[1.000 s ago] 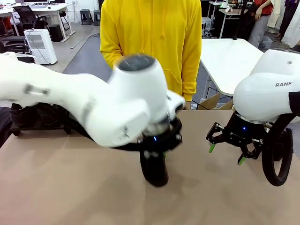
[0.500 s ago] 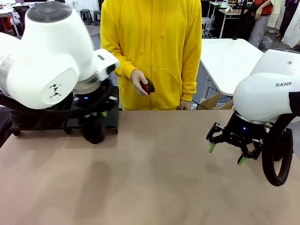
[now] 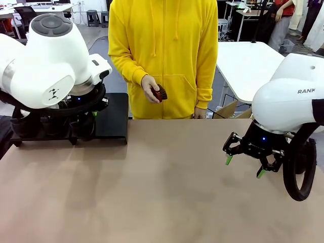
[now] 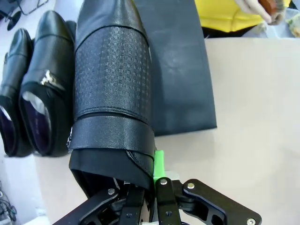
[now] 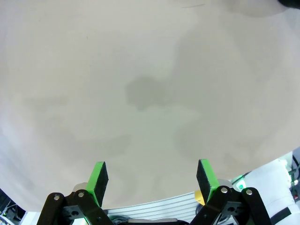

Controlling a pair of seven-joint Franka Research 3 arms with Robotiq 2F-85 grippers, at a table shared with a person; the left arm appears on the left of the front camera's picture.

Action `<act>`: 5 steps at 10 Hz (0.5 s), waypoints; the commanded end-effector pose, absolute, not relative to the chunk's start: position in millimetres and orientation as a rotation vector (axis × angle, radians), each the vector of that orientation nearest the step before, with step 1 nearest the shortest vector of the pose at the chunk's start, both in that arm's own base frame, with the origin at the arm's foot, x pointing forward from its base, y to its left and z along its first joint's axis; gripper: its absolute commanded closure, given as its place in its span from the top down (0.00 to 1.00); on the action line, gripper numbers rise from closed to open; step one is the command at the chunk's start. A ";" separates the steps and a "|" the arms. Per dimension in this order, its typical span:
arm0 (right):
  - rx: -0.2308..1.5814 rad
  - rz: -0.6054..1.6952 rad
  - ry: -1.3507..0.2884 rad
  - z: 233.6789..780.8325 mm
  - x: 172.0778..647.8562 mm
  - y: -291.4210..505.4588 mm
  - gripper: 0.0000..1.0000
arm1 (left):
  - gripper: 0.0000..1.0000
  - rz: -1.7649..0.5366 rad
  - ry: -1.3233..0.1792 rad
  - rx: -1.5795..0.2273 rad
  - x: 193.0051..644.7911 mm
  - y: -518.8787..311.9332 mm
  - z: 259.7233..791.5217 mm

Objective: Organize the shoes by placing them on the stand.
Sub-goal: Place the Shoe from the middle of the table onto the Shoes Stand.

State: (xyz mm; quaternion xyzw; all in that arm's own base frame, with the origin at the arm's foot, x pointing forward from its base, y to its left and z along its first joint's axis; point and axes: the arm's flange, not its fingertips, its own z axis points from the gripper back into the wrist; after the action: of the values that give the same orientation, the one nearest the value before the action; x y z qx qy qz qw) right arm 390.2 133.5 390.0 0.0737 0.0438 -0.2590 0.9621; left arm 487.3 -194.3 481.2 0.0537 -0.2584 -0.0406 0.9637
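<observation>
My left gripper is shut on the heel rim of a black textured shoe, one green pad showing beside the leather. The shoe points along the black stand; whether it rests on the panel I cannot tell. Two more glossy black shoes lie side by side left of it. In the front view the left gripper hangs over the stand at the far left, with the held shoe below it. My right gripper hovers open over the table's right side, its pads wide apart above bare tabletop.
A person in a yellow hoodie stands at the far edge, holding a small dark red object in one hand. The brown tabletop stretches between the arms. A black cable loop hangs by the right arm.
The left arm has swung from the table's middle to the far left, carrying the shoe over to the stand. The right arm has not moved.
</observation>
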 end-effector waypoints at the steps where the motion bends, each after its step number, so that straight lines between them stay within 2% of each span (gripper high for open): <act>1: 0.142 -0.508 0.081 391.4 390.6 131.5 1.00 | 0.00 -0.082 -0.556 0.159 513.7 -195.9 479.2; 5: 0.142 -0.508 0.081 391.4 390.6 131.5 1.00 | 0.00 -0.088 -0.523 0.216 559.7 -179.6 459.9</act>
State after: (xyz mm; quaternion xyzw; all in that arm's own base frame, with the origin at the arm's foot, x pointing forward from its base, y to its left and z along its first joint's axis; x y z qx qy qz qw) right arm 390.1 133.5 390.1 0.0737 0.0437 -0.2590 0.9621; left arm 547.2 -174.3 454.8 0.0939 -0.2499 -0.0517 0.9623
